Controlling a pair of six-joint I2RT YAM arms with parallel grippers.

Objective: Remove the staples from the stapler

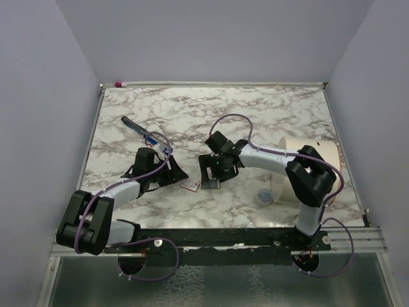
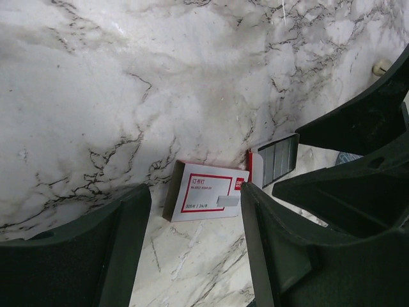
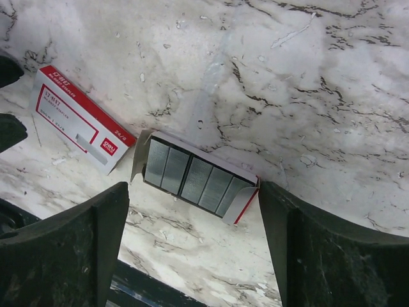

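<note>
**Reader:** What is closest to you?

**Robot:** My own two grippers, low over the marble table [image 1: 268, 115], side by side near its middle. My left gripper [image 2: 195, 192] has its fingers spread and holds nothing. Just past its tips a white sleeve [image 2: 204, 192] with red print lies flat. One finger crosses its corner in my view, and I cannot tell whether they touch. My right gripper [image 3: 193, 187] is also spread and holds nothing. Just beyond its tips lies the open tray [image 3: 245, 203], packed with silvery staples [image 3: 192, 176] in strips laid side by side. Sleeve and tray sit just beside each other, apart.

**Reader:** And the stapler?

**Robot:** Farther back on the left lies the dark stapler [image 1: 142, 133]. On the right, behind my right arm, stands a cream roll [image 1: 300, 144].

**Reader:** Which step are you on?

**Robot:** I judge the unloading itself is not in hand. Both grippers are over the staple box, not the stapler. The next move calls for reaching the stapler first. Then one gripper should pin its body with a narrow, careful pinch while the other eases the magazine open, so the strip can slide out near the tray.
</note>
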